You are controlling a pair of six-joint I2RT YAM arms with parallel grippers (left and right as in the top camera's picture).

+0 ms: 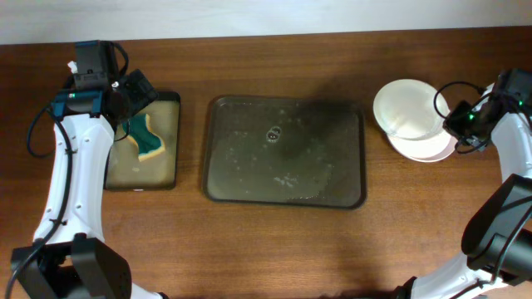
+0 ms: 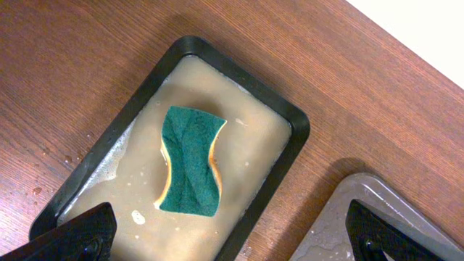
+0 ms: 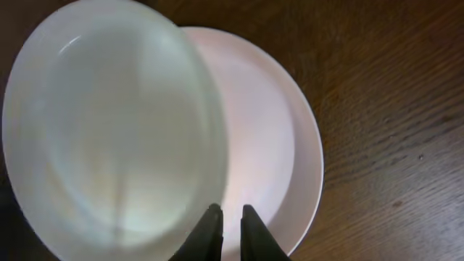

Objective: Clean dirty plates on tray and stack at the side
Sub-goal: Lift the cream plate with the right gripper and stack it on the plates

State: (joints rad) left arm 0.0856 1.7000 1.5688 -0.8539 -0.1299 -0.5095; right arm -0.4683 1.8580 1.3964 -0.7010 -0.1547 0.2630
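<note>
The large dark tray (image 1: 249,170) lies mid-table, wet, with no plates on it; its corner shows in the left wrist view (image 2: 322,235). The white plates are stacked on the table to its right. The top plate (image 1: 406,106) (image 3: 109,130) is tilted and shifted left over the lower plate (image 1: 434,151) (image 3: 279,145). My right gripper (image 1: 450,123) (image 3: 230,212) is closing beside the top plate's right rim. My left gripper (image 1: 137,90) (image 2: 228,221) is open and empty above the small black tray.
A small black tray (image 1: 170,181) (image 2: 284,122) with murky tan water stands left of the large tray. A green and yellow sponge (image 1: 150,143) (image 2: 190,161) lies in it. Bare wood table surrounds both trays. The table's back edge is near the top.
</note>
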